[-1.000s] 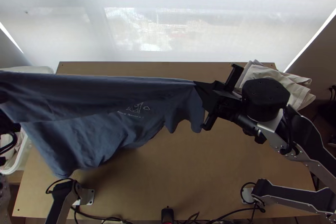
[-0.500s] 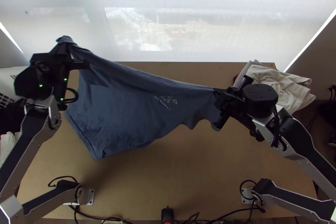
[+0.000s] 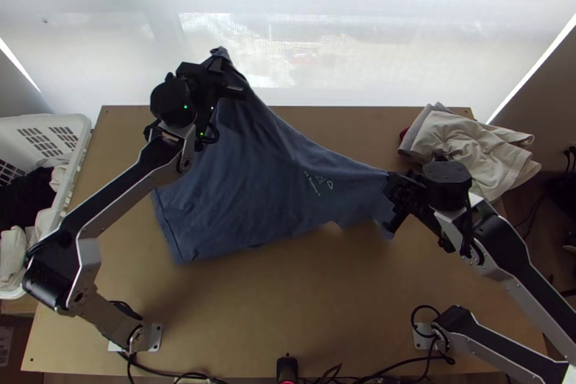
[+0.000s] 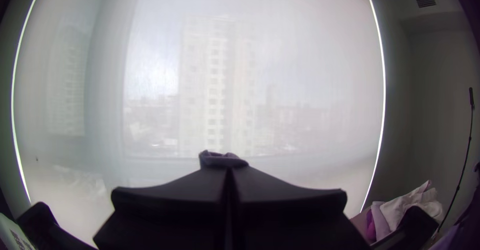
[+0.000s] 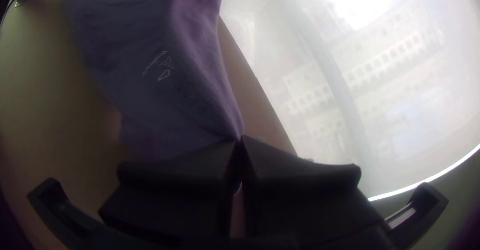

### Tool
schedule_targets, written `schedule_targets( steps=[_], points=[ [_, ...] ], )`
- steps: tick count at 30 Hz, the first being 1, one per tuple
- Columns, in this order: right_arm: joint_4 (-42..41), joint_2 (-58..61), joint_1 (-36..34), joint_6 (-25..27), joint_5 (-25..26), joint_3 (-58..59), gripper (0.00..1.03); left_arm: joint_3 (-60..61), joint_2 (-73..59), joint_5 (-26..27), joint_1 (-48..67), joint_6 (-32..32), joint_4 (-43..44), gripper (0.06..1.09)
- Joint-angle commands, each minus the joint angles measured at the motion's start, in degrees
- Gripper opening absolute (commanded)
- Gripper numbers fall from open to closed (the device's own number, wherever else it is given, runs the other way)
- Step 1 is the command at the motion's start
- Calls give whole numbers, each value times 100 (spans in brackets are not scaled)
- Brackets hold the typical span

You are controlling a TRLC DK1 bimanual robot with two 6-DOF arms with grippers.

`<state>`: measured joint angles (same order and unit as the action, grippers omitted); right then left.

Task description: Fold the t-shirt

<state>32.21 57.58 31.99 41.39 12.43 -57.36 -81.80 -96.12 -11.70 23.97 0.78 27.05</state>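
The blue-grey t-shirt (image 3: 237,186) was stretched at a slant over the left and middle of the light wooden table (image 3: 302,312), hanging between the two grippers. The left gripper (image 3: 218,67), near the table's far edge and left of the middle, had its fingers closed on a bunched bit of the cloth, a small tuft poking out beyond the fingertips. The right gripper (image 3: 394,188), lower in the top view and right of the middle, had its fingers pinched together on a gathered corner of the shirt. Between them the upper edge ran in a slanting line, far on the left and nearer on the right — the cloth drawn to a narrow point at the right gripper. The rest spread broad toward the near left, and a small white print (image 3: 320,182) showed near the right end. At the table's far right corner lay a loose pile of beige cloths (image 3: 475,143). Past the left edge stood a white basket (image 3: 81,146) holding dark clothes (image 3: 25,197) and whitish cloths (image 3: 13,254) — and a pale blind (image 3: 309,16) hung beyond the far edge.
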Motion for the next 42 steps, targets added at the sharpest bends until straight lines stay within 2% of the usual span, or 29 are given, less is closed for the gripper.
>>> schedule_targets(
  steps=[1, 3, 4, 11, 12, 17, 21, 24, 28, 32, 38, 42],
  points=[
    [146, -344, -26, -245, -21, 709, 3, -662, -970, -148, 249, -218, 125, 41],
    [146, -388, 36, -271, -30, 867, 3, -653, -1041, -209, 302, -420, -86, 102],
    [146, -414, 62, -280, -30, 929, 3, -592, -997, -262, 310, -438, -235, 104],
    [427, -590, 334, -465, -205, 1192, 3, 1193, 840, -262, 126, -561, -358, 104],
    [462, -608, 352, -500, -258, 1192, 3, 1465, 1262, -245, 82, -579, -551, 104],
    [576, -643, 396, -605, -443, 1201, 3, 2318, 3283, -7, -164, -658, -2722, 104],
    [515, -608, 387, -623, -548, 1210, 3, 3443, 4584, -7, -419, -684, -3302, 104],
    [462, -617, 387, -737, -619, 1219, 3, 3680, 4813, 1, -612, -684, -3355, 104],
    [471, -740, 431, -816, -654, 1272, 3, 3328, 4224, 1, -498, -737, -2977, 104],
    [480, -748, 431, -746, -654, 1166, 3, 2722, 3864, 19, -340, -746, -3443, 103],
    [295, -643, 370, -667, -654, 1061, 3, 2748, 4277, 1003, -138, -693, -6168, 103],
    [233, -564, 308, -623, -654, 981, 3, 3091, 4742, 1056, 73, -913, -7512, 103]
  ],
)
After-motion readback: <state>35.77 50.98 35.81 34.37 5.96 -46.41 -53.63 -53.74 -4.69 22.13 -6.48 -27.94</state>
